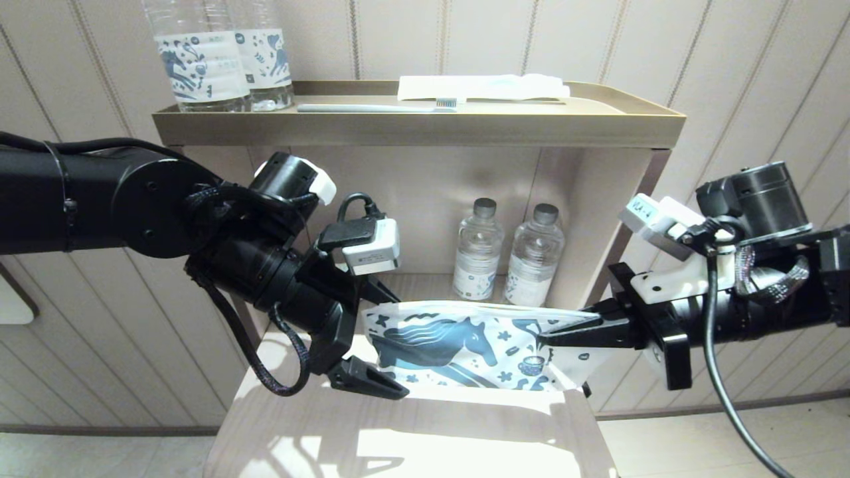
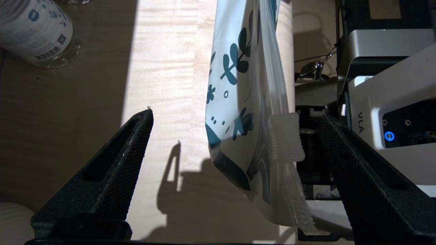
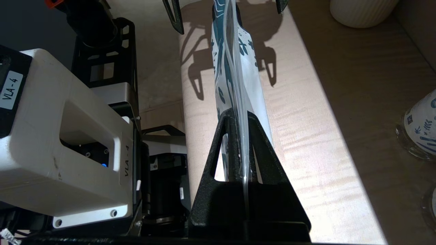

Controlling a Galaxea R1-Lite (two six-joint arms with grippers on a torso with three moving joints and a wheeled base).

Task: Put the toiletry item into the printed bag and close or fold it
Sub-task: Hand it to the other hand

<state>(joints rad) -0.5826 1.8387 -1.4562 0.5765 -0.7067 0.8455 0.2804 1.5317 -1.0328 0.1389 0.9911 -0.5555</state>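
At lower centre of the head view, the right gripper (image 1: 554, 336) pinches the flat white plastic blue-horse printed bag (image 1: 465, 348) aloft while the left gripper (image 1: 388, 342) straddles its slider end, jaws spread; closing looks unfinished, contents unseen.

The printed bag (image 1: 465, 348) is white with a dark blue horse and small blue doodles. Both black pincers flank it over a pale wood-grain shelf (image 1: 412, 438). Clear bottles (image 1: 508, 255) carry white labels.

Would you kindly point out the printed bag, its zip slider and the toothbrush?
printed bag (image 1: 458, 345): head view, on the blue horse print.
zip slider (image 2: 285, 137): left wrist view, on the white tab's ribbed face.
toothbrush (image 1: 372, 107): head view, on the handle's middle.
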